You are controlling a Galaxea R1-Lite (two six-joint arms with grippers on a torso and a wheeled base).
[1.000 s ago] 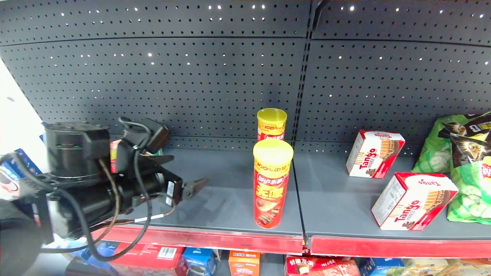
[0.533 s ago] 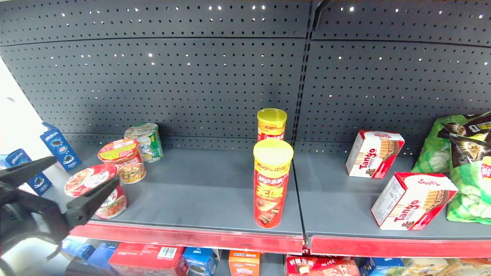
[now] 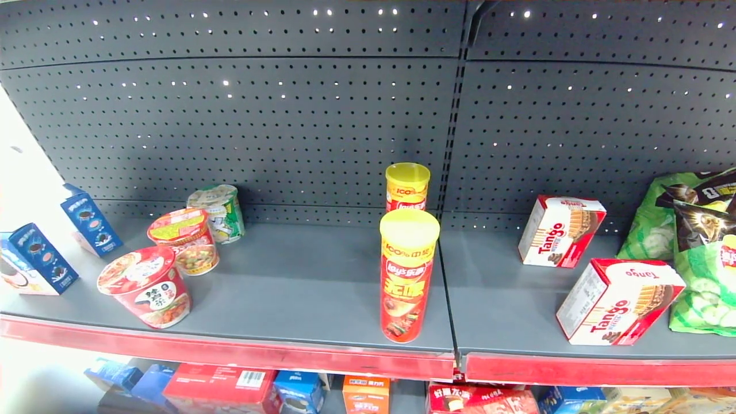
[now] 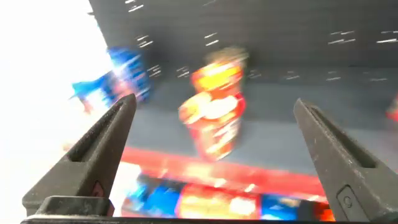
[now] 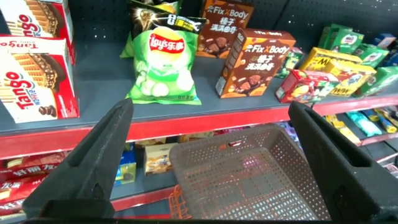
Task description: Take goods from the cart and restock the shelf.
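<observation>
Grey pegboard backs the shelf [image 3: 299, 282], which has a red front edge. Three cups [image 3: 146, 287] with red, yellow and green labels stand at its left, two yellow-lidded red cans [image 3: 407, 282] in the middle, and two red-and-white boxes [image 3: 618, 302] to the right. The left end effector [image 4: 214, 102] is released and faces the cups. The right end effector [image 5: 211, 104] is also released, with the grey mesh cart [image 5: 249, 168] showing between its fingers.

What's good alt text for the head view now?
A grey shelf with a red front edge and pegboard back holds, left to right: two blue boxes, three noodle cups, two yellow-lidded red chip cans one behind the other, two red-and-white boxes, and green snack bags. More goods sit below.
</observation>
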